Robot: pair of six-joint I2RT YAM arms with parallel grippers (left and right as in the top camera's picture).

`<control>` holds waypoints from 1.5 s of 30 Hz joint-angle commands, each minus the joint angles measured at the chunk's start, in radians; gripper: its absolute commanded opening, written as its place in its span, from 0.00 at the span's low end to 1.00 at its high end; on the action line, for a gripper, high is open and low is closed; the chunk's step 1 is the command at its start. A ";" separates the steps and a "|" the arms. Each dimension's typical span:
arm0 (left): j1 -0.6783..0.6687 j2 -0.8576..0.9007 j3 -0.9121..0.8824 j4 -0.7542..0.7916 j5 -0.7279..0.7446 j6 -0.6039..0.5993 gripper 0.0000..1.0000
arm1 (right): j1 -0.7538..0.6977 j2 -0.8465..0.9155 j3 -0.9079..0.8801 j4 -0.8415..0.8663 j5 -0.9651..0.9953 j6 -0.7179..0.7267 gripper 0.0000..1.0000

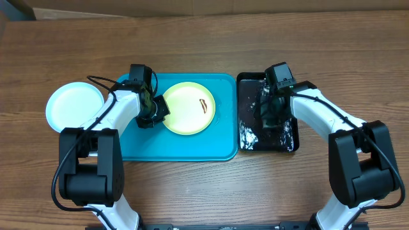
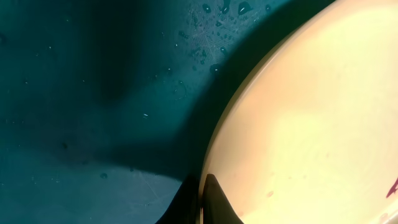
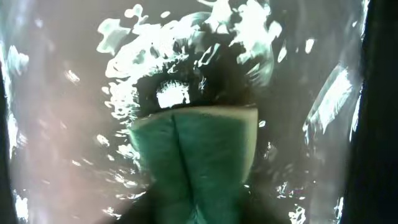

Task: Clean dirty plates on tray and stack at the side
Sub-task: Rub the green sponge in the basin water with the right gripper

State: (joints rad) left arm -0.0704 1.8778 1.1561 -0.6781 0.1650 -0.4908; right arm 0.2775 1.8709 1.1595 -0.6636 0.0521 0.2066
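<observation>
Left wrist view: left gripper (image 2: 200, 202), fingers closed narrow on the rim of the yellow-green plate (image 2: 311, 112). Rim edge sits between the two dark tips. Plate lies on the turquoise tray (image 2: 93, 93); water droplets (image 2: 211, 12) on the tray floor beside it. A bit of the reddish-brown smear (image 2: 393, 185) shows at the frame's right edge.

Right wrist view: green sponge (image 3: 193, 155) between the fingers of the right gripper (image 3: 186, 208), creased down its middle, in wet glare. Fingers themselves lost in the dark; cannot tell whether they clamp it.

Overhead: wooden table (image 1: 255, 191). Tray in the centre, plate in its far half, left gripper at the plate's left rim. Black tray (image 1: 289, 145) touches the turquoise tray's right side, with white foam or glare (image 1: 246, 131) in it; right gripper is low over its far half. Pale plate (image 1: 73, 105) rests on the table left of the tray, off it; one or a stack, cannot tell.
</observation>
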 commanded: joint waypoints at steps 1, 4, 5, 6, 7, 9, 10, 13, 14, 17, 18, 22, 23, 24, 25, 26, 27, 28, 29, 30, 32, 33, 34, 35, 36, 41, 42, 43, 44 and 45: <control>-0.003 0.013 -0.008 0.003 -0.011 0.019 0.04 | 0.003 -0.023 0.043 -0.010 -0.001 0.003 0.54; -0.003 0.013 -0.009 0.006 -0.011 0.018 0.04 | 0.002 -0.023 0.046 0.014 -0.001 0.003 0.61; -0.003 0.013 -0.009 0.006 -0.012 0.018 0.04 | 0.002 -0.023 0.046 0.022 -0.001 0.003 0.60; -0.003 0.013 -0.009 0.006 -0.013 0.018 0.04 | 0.002 -0.023 0.046 0.027 -0.001 0.003 0.60; -0.003 0.013 -0.009 0.006 -0.014 0.018 0.04 | 0.002 -0.023 0.046 0.030 -0.001 0.003 0.60; -0.004 0.013 -0.009 0.006 -0.015 0.019 0.04 | 0.002 -0.023 0.043 0.035 -0.001 0.003 0.60; -0.004 0.013 -0.009 0.006 -0.015 0.019 0.04 | 0.002 -0.023 0.040 0.039 -0.001 0.003 0.60; -0.004 0.013 -0.009 0.005 -0.019 0.020 0.04 | 0.002 -0.023 0.035 0.043 -0.001 0.003 0.58; -0.004 0.013 -0.009 0.005 -0.020 0.020 0.04 | 0.002 -0.023 0.035 0.043 -0.001 0.003 0.50; -0.004 0.013 -0.009 0.006 -0.021 0.019 0.04 | 0.002 -0.023 0.035 0.050 -0.001 0.003 0.04; -0.004 0.013 -0.009 0.006 -0.021 0.019 0.04 | 0.002 -0.023 0.035 0.054 -0.001 0.003 0.04; -0.004 0.013 -0.009 0.005 -0.018 0.019 0.04 | 0.002 -0.023 0.063 0.023 -0.002 0.003 0.49; -0.004 0.013 -0.009 0.005 -0.018 0.019 0.04 | 0.002 -0.023 0.078 0.000 -0.002 0.003 0.60; -0.005 0.013 -0.009 0.006 -0.018 0.019 0.04 | 0.002 -0.023 0.093 -0.024 -0.002 0.003 0.62; -0.005 0.013 -0.009 0.006 -0.018 0.019 0.04 | 0.002 -0.023 0.105 -0.044 -0.002 0.003 0.62; -0.005 0.013 -0.009 0.006 -0.019 0.019 0.04 | 0.002 -0.023 0.112 -0.060 -0.002 0.003 0.62; -0.005 0.013 -0.009 0.006 -0.019 0.019 0.04 | 0.002 -0.023 0.114 -0.071 -0.002 0.003 0.62; -0.005 0.013 -0.009 0.006 -0.019 0.019 0.04 | 0.002 -0.023 0.114 -0.082 -0.002 0.003 0.62; -0.005 0.013 -0.009 0.006 -0.019 0.020 0.04 | 0.002 -0.023 0.113 -0.096 -0.002 0.003 0.62; -0.005 0.013 -0.009 0.006 -0.019 0.019 0.04 | 0.002 -0.023 0.111 -0.105 -0.002 0.003 0.62; -0.005 0.013 -0.009 0.006 -0.019 0.019 0.04 | 0.002 -0.023 0.101 -0.117 -0.002 0.003 0.62; -0.005 0.013 -0.009 0.006 -0.019 0.019 0.04 | 0.003 -0.023 0.096 -0.118 -0.002 0.003 0.62; -0.005 0.013 -0.009 0.006 -0.019 0.019 0.04 | 0.003 -0.023 0.087 -0.114 -0.001 0.003 0.62; -0.005 0.013 -0.009 0.006 -0.019 0.019 0.04 | 0.003 -0.023 0.077 -0.106 -0.001 0.003 0.62; -0.005 0.013 -0.009 0.006 -0.018 0.019 0.04 | 0.003 -0.023 0.065 -0.096 -0.001 0.003 0.62; -0.008 0.013 -0.009 0.006 -0.019 0.019 0.04 | 0.003 -0.023 0.024 -0.061 -0.001 0.003 0.62; -0.009 0.013 -0.009 0.006 -0.020 0.019 0.04 | 0.003 -0.023 0.024 -0.064 -0.002 0.003 0.61; -0.009 0.013 -0.009 0.006 -0.021 0.019 0.04 | 0.003 -0.023 0.024 -0.068 -0.002 0.003 0.61; -0.008 0.013 -0.009 0.006 -0.021 0.019 0.04 | 0.003 -0.023 0.024 -0.070 -0.002 0.003 0.62; -0.008 0.013 -0.009 0.009 -0.023 0.019 0.04 | 0.003 -0.023 0.024 -0.075 -0.002 0.003 0.61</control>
State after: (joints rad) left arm -0.0723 1.8778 1.1561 -0.6739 0.1638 -0.4908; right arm 0.2775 1.8709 1.1873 -0.7399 0.0517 0.2085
